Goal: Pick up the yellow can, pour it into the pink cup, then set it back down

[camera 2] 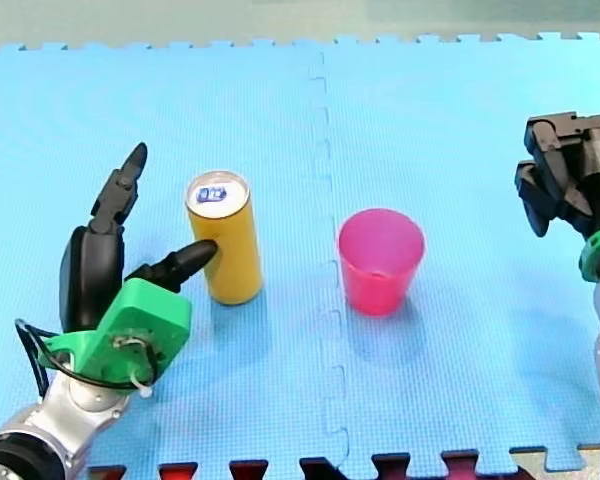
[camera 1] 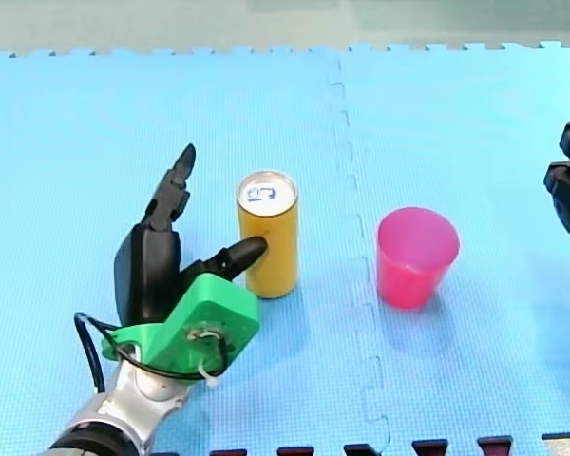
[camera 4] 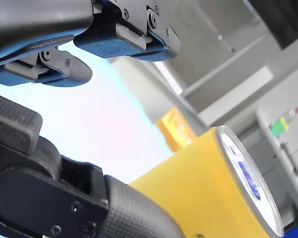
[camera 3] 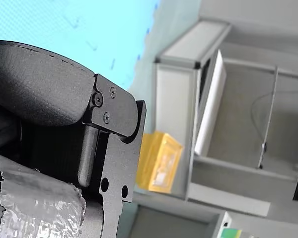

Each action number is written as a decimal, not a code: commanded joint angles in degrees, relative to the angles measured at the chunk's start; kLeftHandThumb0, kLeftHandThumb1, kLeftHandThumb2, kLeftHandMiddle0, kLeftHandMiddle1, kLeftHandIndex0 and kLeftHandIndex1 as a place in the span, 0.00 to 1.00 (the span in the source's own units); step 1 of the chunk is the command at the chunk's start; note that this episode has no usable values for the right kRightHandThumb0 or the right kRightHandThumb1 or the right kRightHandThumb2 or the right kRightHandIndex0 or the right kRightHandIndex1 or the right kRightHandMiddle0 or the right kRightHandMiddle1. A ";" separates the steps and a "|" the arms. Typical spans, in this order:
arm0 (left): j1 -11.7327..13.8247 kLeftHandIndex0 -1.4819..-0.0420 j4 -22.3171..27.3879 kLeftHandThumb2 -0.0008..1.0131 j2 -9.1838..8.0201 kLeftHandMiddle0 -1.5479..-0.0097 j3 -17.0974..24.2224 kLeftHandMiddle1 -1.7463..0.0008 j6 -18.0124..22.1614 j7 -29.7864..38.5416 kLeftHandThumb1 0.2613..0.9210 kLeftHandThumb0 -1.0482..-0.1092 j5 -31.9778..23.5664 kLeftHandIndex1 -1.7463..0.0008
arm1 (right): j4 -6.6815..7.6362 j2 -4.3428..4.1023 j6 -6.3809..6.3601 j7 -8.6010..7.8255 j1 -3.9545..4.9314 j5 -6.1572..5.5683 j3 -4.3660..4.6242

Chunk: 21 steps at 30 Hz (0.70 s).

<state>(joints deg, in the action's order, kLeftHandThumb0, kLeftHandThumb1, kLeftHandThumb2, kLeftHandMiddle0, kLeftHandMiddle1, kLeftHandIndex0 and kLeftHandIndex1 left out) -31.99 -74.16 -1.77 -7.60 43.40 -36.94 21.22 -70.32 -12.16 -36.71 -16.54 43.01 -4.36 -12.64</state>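
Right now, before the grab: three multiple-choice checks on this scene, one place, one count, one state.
1. The pink cup stands: A) right of the yellow can B) behind it C) on it
2. Cans on the mat: A) three B) one C) two
3. The left hand is: A) lifting the can B) gripping the cup C) open beside the can

A: the cup sits to the can's right. B: a single can stands there. C: it holds nothing; the right hand, open, is at the mat's right edge.
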 commanded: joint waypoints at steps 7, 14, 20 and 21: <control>2.71 0.85 1.84 0.06 -1.92 0.81 -0.11 1.00 0.47 5.34 1.00 0.00 -0.57 1.00 | -0.36 -0.16 0.75 0.60 1.02 -0.02 -0.08; 6.86 0.85 6.00 0.07 -3.32 0.81 -0.44 1.00 1.92 12.27 1.00 0.00 -1.71 1.00 | -0.43 -0.06 0.85 1.24 1.32 0.19 0.08; 9.41 0.84 10.28 0.08 -4.78 0.83 -0.50 1.00 2.99 14.97 1.00 0.00 -1.96 1.00 | -0.46 0.06 0.84 1.71 1.41 0.40 0.27; 9.72 0.84 10.72 0.08 -5.04 0.83 -0.53 1.00 3.58 15.29 1.00 0.00 -1.94 1.00 | -0.46 0.07 0.83 1.75 1.41 0.43 0.30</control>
<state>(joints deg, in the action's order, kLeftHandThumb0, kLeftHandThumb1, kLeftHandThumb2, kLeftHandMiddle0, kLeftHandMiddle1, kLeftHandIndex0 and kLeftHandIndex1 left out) -22.87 -64.35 -6.06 -8.04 46.14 -21.98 19.35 -70.84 -11.96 -36.04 -14.97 44.06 -4.01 -12.37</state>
